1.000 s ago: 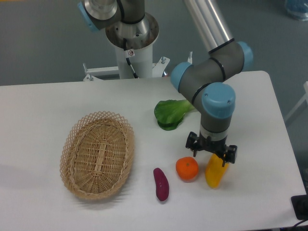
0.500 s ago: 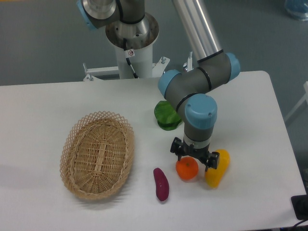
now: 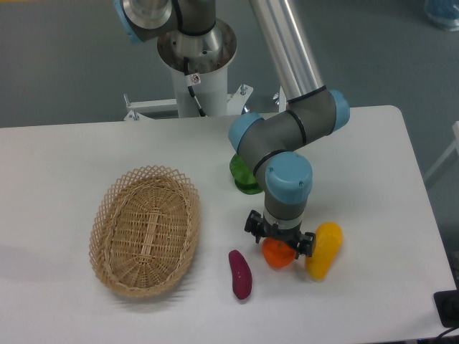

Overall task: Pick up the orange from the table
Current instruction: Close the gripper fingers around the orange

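The orange (image 3: 277, 255) lies on the white table (image 3: 64, 172) at the front right, only its back edge covered from above by the gripper. My gripper (image 3: 279, 242) hangs straight over it with its fingers spread to either side of the fruit; the jaws look open. Most of the orange shows below the gripper body.
A yellow-orange pepper-like vegetable (image 3: 323, 251) lies right next to the orange on its right. A purple eggplant-like piece (image 3: 240, 274) lies to its left. A green leafy vegetable (image 3: 242, 176) sits behind the arm. A wicker basket (image 3: 145, 231) stands at the left.
The gripper has moved left from above the yellow vegetable to above the orange and come lower over it. The yellow vegetable is now uncovered.
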{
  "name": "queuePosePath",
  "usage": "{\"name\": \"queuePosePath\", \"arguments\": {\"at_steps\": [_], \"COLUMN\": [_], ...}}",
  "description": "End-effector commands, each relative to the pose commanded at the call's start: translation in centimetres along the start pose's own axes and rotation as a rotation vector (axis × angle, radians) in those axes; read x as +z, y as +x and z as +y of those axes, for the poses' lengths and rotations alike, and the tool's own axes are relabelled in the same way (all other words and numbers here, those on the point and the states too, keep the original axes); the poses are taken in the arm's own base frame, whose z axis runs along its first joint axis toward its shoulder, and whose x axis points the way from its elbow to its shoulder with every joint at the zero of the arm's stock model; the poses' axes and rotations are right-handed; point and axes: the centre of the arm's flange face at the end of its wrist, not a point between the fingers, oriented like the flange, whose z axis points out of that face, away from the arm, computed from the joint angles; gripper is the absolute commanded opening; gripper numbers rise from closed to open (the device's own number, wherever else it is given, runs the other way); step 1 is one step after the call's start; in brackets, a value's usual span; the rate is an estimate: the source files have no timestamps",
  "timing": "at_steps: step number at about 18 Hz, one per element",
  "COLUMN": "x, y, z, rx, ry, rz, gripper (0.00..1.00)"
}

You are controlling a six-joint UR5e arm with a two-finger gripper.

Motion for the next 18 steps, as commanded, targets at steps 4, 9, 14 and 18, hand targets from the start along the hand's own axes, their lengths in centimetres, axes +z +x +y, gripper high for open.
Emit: {"name": "queuePosePath", "arguments": {"at_steps": [4,9,14,18], "x": [0.0,-0.9,-2.9,-5.1], "y": [0.0,-0.2,-1.2,-3.0], "z": [0.0,-0.1,-0.1,0.6], "rx": [0.000,-0.007,-0.004,0.028], "ry": [-0.001,0.012,0.036,0.029], "rz": [-0.001,-0.010,-0.027,-0.026], "gripper": [0.80,0.66,0.66,0.66]}}
